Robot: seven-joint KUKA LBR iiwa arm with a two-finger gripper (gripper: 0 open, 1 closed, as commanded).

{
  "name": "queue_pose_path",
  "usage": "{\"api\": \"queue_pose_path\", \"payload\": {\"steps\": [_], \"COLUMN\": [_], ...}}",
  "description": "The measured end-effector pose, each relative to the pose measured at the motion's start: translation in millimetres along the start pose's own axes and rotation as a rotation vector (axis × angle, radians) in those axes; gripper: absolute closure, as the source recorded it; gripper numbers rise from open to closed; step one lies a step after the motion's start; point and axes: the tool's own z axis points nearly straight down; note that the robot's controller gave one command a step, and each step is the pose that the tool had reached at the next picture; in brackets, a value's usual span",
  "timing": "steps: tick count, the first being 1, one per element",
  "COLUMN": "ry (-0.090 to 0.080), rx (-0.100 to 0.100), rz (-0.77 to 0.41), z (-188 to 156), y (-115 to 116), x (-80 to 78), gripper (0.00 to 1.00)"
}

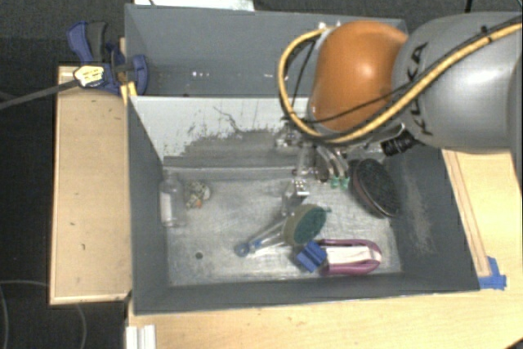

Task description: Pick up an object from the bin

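So, pick isn't done yet afaict. The gripper (298, 190) sits low in the bin (155, 176), right at the far edge of the green round-headed brush (308, 223), maybe touching it. I can't tell whether it's open or clamped bc the orange wrist cover (355, 73) and cables block that bit. The brush lies flat on the floor, handle running off to its left-front, so nothing's lifted. Left to do, I'd guess: close on smth, raise it, clear the rim.

Room-wise: just front-right of the brush lies a blue-and-purple thing (343, 257), nearly touching it, so that side's tight. Right of the brush a dark round disc (374, 185) rests by the right wall. Well left of the brush sit a small clear piece (169, 204) and a tiny mottled lump (196, 194), w/ bare floor between. Straight up looks free imo.
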Motion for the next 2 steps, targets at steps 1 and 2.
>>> {"api": "queue_pose_path", "payload": {"steps": [1, 2], "ry": [-0.001, -0.010], "rx": [-0.001, 0.000], "rz": [-0.290, -0.286], "z": [116.2, 113.0], "y": [-26.6, -26.9], "x": [36.2, 33.2], "gripper": [0.00, 1.00]}}
